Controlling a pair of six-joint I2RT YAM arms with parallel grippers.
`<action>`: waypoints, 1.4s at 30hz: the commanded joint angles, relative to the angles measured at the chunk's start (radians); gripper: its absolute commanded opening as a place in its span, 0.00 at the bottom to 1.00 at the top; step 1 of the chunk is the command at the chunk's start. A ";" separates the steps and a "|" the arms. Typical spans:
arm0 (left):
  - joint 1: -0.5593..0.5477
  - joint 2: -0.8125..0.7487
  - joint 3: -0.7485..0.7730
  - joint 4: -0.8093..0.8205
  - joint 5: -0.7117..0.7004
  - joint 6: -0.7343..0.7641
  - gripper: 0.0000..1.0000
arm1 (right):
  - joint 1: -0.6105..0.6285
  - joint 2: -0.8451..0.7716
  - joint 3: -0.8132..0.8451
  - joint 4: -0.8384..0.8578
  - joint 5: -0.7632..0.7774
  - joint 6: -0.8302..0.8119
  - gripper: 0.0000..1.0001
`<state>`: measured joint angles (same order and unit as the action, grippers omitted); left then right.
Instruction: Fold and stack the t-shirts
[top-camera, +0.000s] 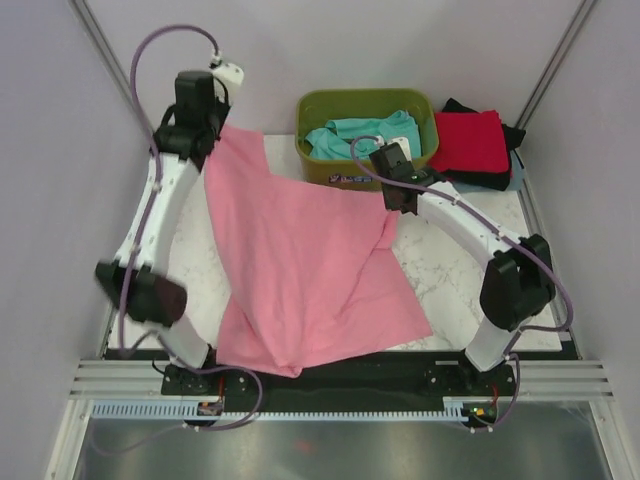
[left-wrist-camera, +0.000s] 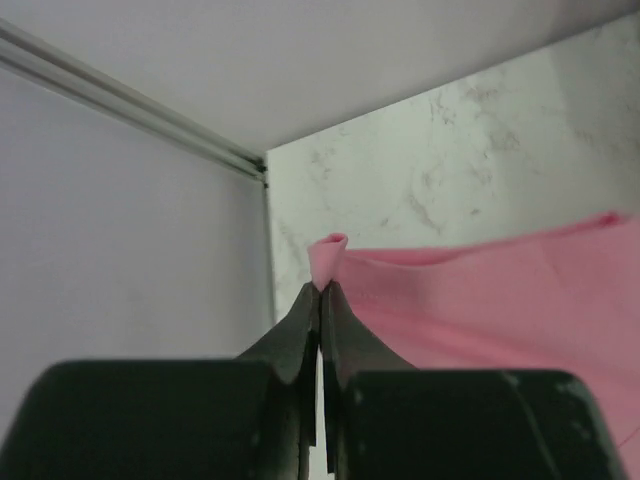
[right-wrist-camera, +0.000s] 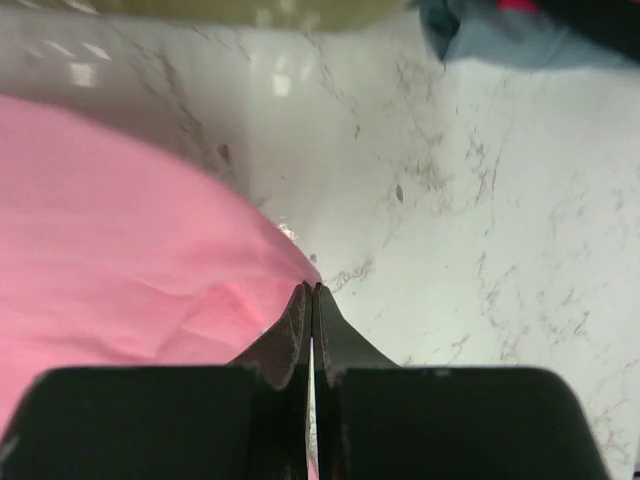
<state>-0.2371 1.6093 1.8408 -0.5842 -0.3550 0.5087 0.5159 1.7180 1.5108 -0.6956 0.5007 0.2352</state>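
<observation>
1. The green tub (top-camera: 343, 172) stands just beyond my right gripper (top-camera: 400, 203), a little to its left. A crumpled teal shirt (top-camera: 350, 135) lies in it, filling most of the inside.
2. Further out and to the right of that gripper, just beside the tub and not in it, a folded red shirt (top-camera: 470, 140) lies on a black shirt (top-camera: 482, 181). A grey-blue shirt (top-camera: 517, 170) peeks out at the stack's right edge. In the right wrist view I see only a strip of the grey-blue cloth (right-wrist-camera: 520, 40) at the top.
3. My left gripper (left-wrist-camera: 321, 290) has its fingers pressed together on a small rolled corner of the pink shirt (left-wrist-camera: 500, 290). The cloth runs off to its right, with the table (left-wrist-camera: 440, 170) beyond.
4. My right gripper (right-wrist-camera: 311, 292) is likewise pinched tight on an edge of the pink shirt (right-wrist-camera: 110, 240). All the cloth lies to its left, and there is bare marble ahead and to its right.
5. From above, the pink shirt (top-camera: 300, 260) is stretched between the two grippers, the left gripper (top-camera: 218, 132) holding the farther corner. That held edge slants nearer as it goes toward the right gripper.
6. The shirt's long axis runs from the held edge back toward the arm bases, where its wide, rumpled end lies on the table (top-camera: 455, 270).
</observation>
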 joint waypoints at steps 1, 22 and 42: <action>0.221 0.378 0.311 -0.250 0.231 -0.466 0.02 | -0.100 0.028 -0.055 0.050 -0.103 0.121 0.00; 0.263 0.522 0.436 -0.137 0.263 -0.670 0.70 | -0.148 -0.032 -0.150 0.140 -0.313 0.076 0.82; -0.007 -0.500 -0.867 0.090 0.433 -0.783 0.62 | -0.085 -0.029 0.038 0.249 -0.450 0.127 0.90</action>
<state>-0.2092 1.2999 1.0180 -0.5255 0.0708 -0.2592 0.4461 1.6794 1.4109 -0.4706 0.0010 0.3676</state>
